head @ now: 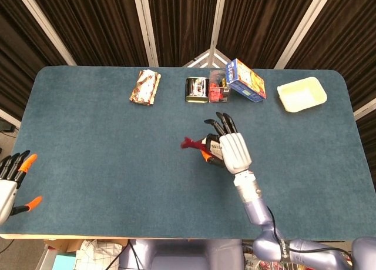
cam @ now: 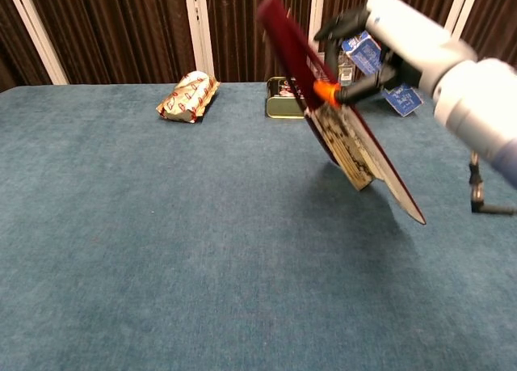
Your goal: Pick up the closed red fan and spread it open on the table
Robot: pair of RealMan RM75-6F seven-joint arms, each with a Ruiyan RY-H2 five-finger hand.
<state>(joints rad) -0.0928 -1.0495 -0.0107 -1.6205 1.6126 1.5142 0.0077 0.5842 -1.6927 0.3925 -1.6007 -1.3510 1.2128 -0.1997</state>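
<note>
Red fan mostly hidden under right hand; left hand cut by frame edge.

Even, bright overhead light, no glare on the matte blue table, soft faint shadow under the raised red fan in the chest view, motion blur on fan and right hand, backdrop curtains dim.
</note>
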